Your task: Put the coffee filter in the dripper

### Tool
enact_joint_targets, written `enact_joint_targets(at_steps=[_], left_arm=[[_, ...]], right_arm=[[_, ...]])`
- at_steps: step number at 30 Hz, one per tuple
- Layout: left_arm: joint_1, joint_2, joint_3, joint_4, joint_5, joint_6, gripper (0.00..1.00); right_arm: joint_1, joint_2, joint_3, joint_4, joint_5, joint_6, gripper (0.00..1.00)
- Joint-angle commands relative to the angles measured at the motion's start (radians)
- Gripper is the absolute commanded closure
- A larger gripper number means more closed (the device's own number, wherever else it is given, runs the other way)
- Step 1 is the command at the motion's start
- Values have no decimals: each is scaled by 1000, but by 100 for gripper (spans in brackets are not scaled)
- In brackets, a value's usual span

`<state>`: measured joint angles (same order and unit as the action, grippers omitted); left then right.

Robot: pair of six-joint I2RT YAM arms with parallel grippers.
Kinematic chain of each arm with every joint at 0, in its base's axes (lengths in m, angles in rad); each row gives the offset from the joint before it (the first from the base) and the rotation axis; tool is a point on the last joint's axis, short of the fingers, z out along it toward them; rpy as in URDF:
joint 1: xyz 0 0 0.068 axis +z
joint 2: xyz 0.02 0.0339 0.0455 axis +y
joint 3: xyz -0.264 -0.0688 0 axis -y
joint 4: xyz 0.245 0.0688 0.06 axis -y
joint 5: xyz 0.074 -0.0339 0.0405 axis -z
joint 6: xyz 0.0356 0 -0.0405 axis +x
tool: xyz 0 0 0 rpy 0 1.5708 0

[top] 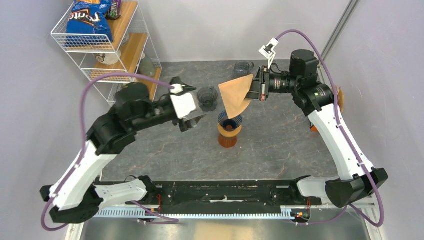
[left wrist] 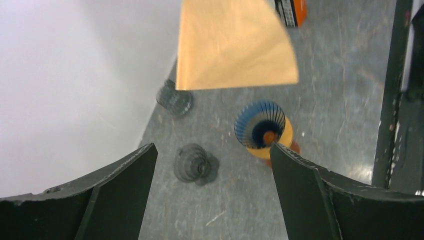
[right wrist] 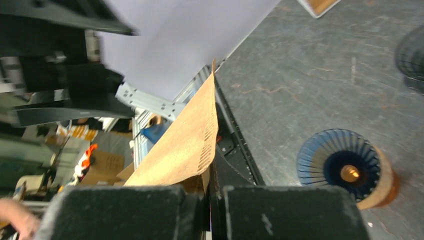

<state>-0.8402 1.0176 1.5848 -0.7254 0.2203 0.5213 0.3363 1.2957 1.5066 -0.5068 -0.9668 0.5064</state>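
Coffee filter pinched in my right gripper, hanging just above the dripper.
Its tip points sideways; my left gripper is spread wide, holding nothing.

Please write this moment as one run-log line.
right hand: shut on filter, in air near dripper | left hand: open, empty | filter: not yet in dripper
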Motion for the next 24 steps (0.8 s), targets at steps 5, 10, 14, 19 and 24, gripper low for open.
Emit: enact_joint_targets(at_steps=[5, 10, 14, 19, 24], left_arm=[[-5, 148, -1, -78, -21, 205, 9], [-30, 170, 20, -93, 62, 207, 11], [-47, 174, 24, -87, 121, 200, 16], [-77, 216, 58, -63, 59, 169, 30], [-79, 210, 54, -27, 58, 162, 50]], right_arm=[[60, -1, 60, -116, -163, -140, 100], [97, 6, 66, -180, -134, -192, 100], [125, 5, 69, -224, -98, -238, 100], [155, 5, 63, -245, -67, -254, 100], [159, 11, 60, -248, -61, -253, 100]])
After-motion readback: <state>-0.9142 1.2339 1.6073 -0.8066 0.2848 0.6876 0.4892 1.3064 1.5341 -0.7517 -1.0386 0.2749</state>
